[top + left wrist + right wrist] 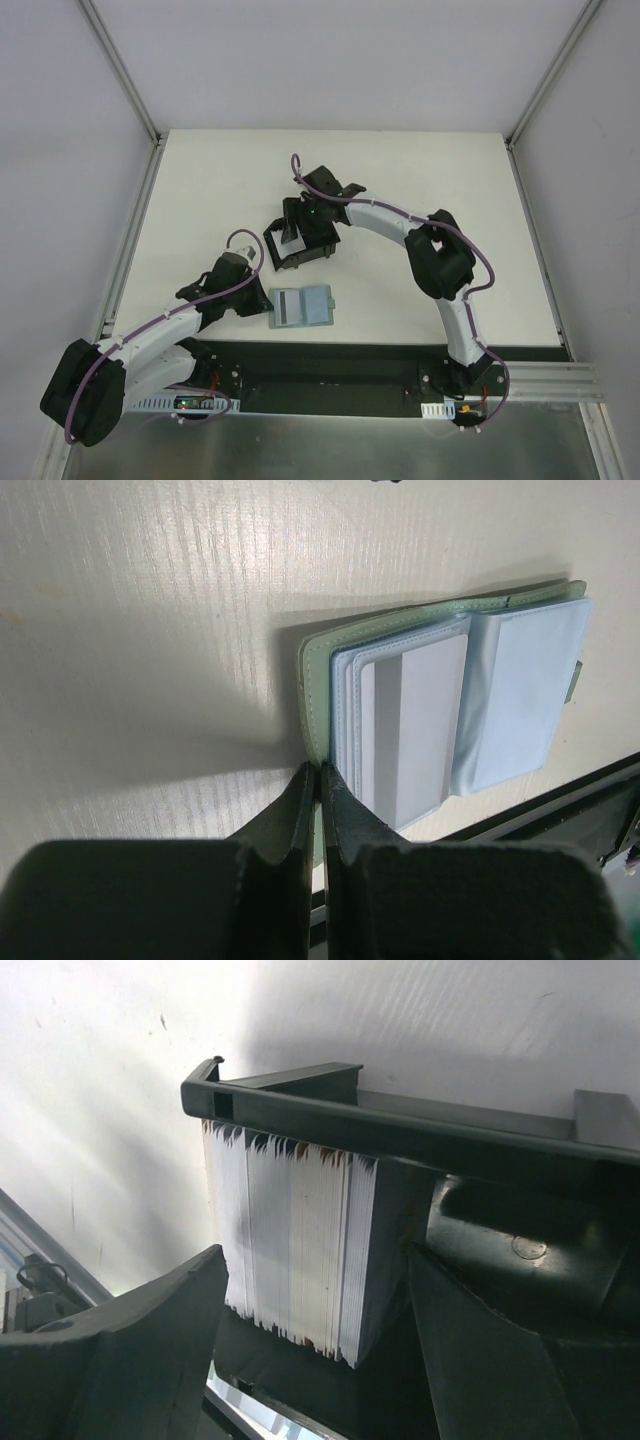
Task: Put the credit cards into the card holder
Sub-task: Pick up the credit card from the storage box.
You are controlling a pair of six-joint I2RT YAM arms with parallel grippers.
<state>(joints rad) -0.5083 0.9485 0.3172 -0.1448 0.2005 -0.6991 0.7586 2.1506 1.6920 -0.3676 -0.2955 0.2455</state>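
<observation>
The grey-green case (300, 307) lies open near the table's front edge. A whitish-grey card with a dark stripe (289, 306) and a light blue sleeve page lie in it. My left gripper (260, 298) is shut on the case's left edge (312, 695). The left wrist view shows the whitish card (415, 720) in a clear sleeve and the blue page (525, 695) beside it. The black card holder (322, 250) stands mid-table with a stack of white cards (290, 1240) upright inside it. My right gripper (315, 1305) is open, one finger on each side of that stack, above the holder's rim (400, 1125).
A black strip (330, 365) runs along the table's front edge just below the case. Aluminium frame rails (130, 250) and white walls bound the table on both sides and at the back.
</observation>
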